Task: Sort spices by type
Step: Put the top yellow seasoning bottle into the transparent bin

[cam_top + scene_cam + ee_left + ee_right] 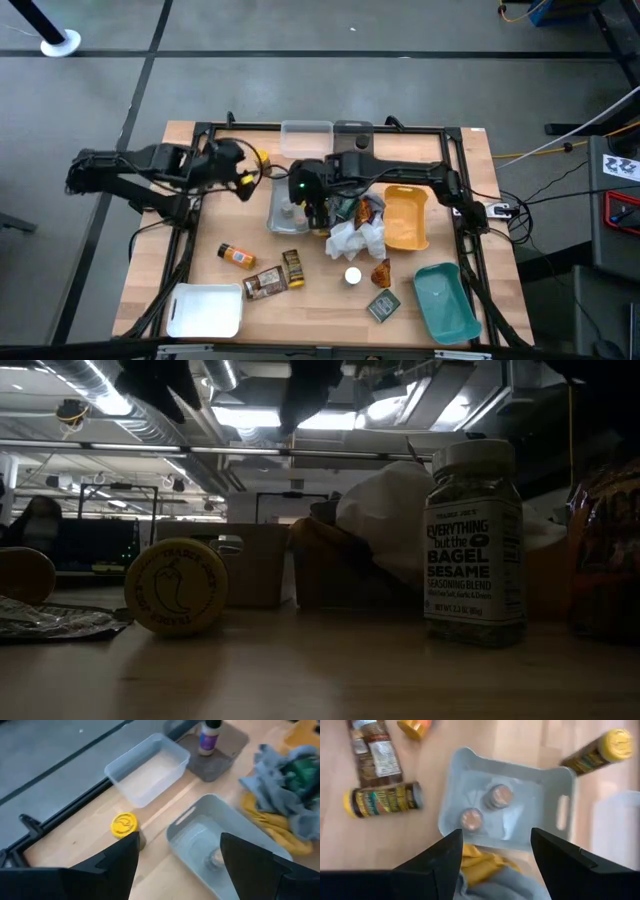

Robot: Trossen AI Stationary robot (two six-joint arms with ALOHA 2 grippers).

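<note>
Right wrist view, right pincer [492,855] released, empty, above grey tray [547,780] holding two tiny round pots [498,796].

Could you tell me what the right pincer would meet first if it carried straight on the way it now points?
Most likely the grey tray, probably near its two small round pots; the open right pincer points into it.

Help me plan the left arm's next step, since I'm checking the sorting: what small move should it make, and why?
Probably lower the left pincer toward the yellow-lidded jar standing on the wood beside the grey tray. Its fingers stand open and empty above that spot. The tray already holds two small round pots, under the open right pincer.
</note>
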